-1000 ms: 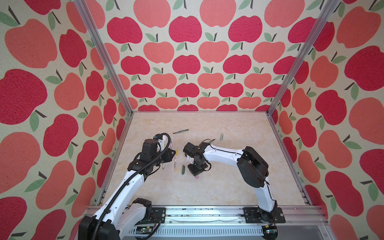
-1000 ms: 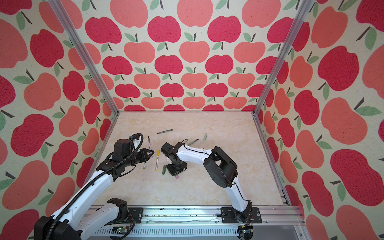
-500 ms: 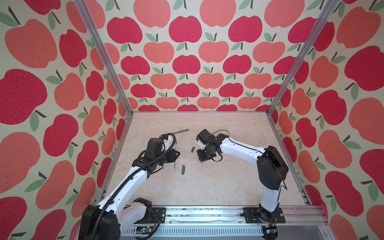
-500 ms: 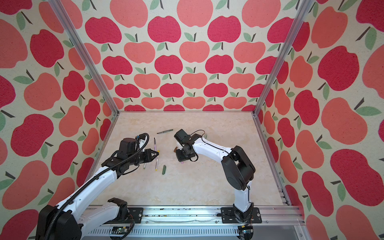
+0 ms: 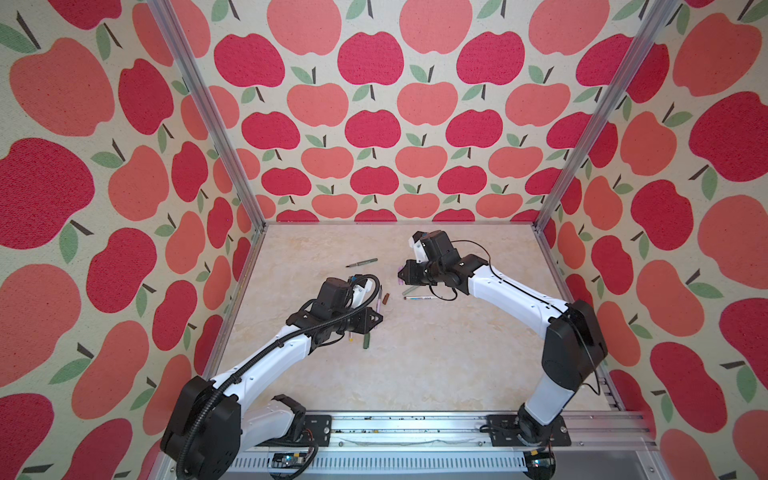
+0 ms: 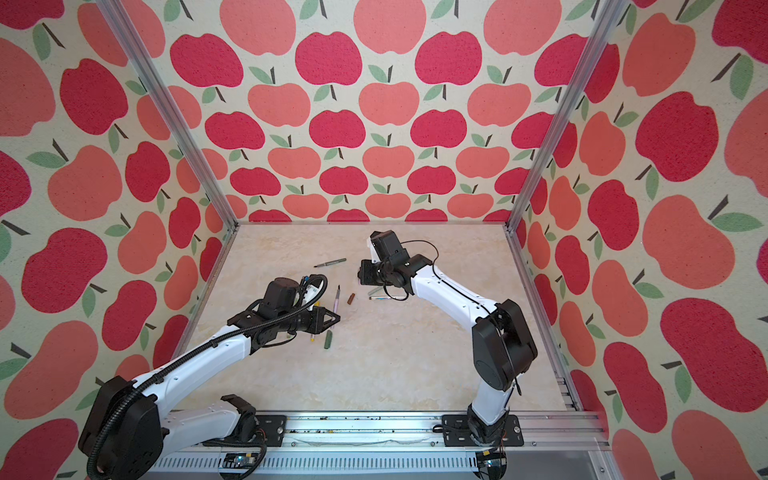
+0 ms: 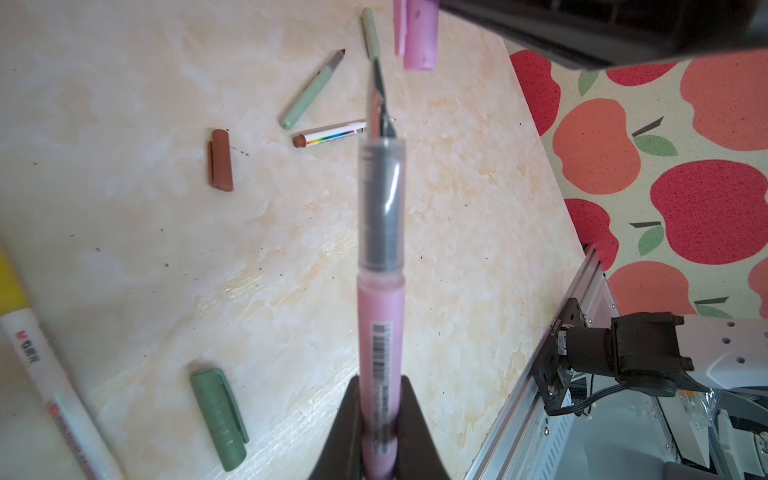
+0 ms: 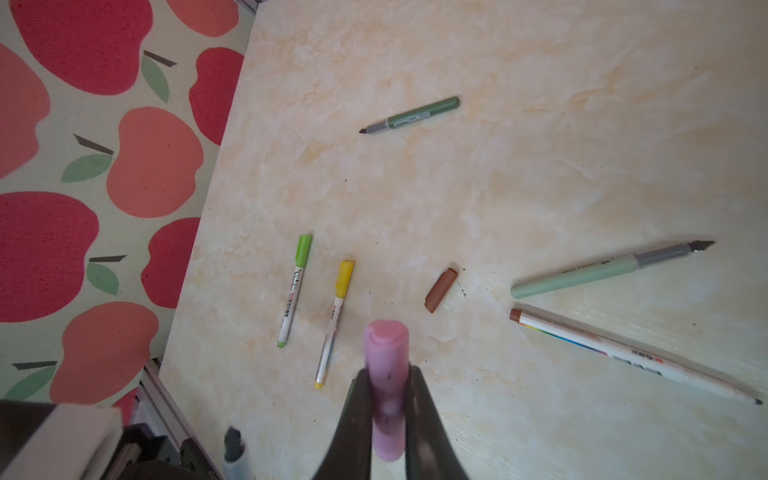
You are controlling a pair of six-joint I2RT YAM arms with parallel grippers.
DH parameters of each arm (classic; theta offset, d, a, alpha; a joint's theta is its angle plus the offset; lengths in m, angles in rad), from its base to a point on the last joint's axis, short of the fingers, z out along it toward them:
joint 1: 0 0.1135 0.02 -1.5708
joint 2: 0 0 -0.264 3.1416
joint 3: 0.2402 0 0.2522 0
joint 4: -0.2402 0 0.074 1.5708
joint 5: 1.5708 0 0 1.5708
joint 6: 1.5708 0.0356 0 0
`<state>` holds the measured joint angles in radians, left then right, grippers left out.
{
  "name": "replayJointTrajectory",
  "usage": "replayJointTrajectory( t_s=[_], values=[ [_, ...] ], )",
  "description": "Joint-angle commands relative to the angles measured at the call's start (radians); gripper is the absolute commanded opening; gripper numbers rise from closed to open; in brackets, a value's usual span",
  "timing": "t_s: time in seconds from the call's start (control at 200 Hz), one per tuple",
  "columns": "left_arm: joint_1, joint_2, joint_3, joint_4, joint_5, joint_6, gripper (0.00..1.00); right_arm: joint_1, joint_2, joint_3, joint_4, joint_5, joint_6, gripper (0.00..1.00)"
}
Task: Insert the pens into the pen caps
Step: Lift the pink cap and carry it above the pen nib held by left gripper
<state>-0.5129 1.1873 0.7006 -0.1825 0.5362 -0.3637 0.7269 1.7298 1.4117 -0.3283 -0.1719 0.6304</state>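
Firmly the left claw (image 7: 380, 388) clamps the pink pen (image 7: 381, 316), the right claw (image 8: 388, 372) the pink cap (image 8: 386, 347), pen tip outside it.

Marbled tabletop (image 5: 415, 374): brown cap (image 5: 386, 298), dk green cap (image 5: 366, 341), dk green pen (image 5: 363, 262), white pen (image 5: 417, 297)

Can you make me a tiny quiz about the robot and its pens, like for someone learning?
1. True or false: the left gripper holds the slim pink pen with a dark tip.
2. The short plastic cap between the fingers of the right gripper is: A brown; B pink; C lime.
3. Fill in: the short dark green plastic cap lies on the marbled beige ____.
Key: 1 true; 2 B; 3 table.
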Motion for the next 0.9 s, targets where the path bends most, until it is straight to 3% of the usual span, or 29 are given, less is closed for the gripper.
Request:
replayJointTrajectory(
  t_s=[0.0, 0.3, 0.896],
  values=[
    [-0.026, 0.02, 0.038, 0.023, 0.024, 0.041, 0.0, -0.007, -0.023, 0.015, 0.067, -0.049, 0.046, 0.05],
    [-0.061, 0.056, 0.064, 0.023, -0.008, 0.054, 0.0, -0.007, -0.013, 0.02, 0.113, -0.122, 0.061, 0.05],
    [-0.059, 0.068, 0.073, 0.037, -0.051, 0.051, 0.01, -0.004, -0.03, -0.043, 0.149, -0.158, 0.086, 0.05]
  ],
)
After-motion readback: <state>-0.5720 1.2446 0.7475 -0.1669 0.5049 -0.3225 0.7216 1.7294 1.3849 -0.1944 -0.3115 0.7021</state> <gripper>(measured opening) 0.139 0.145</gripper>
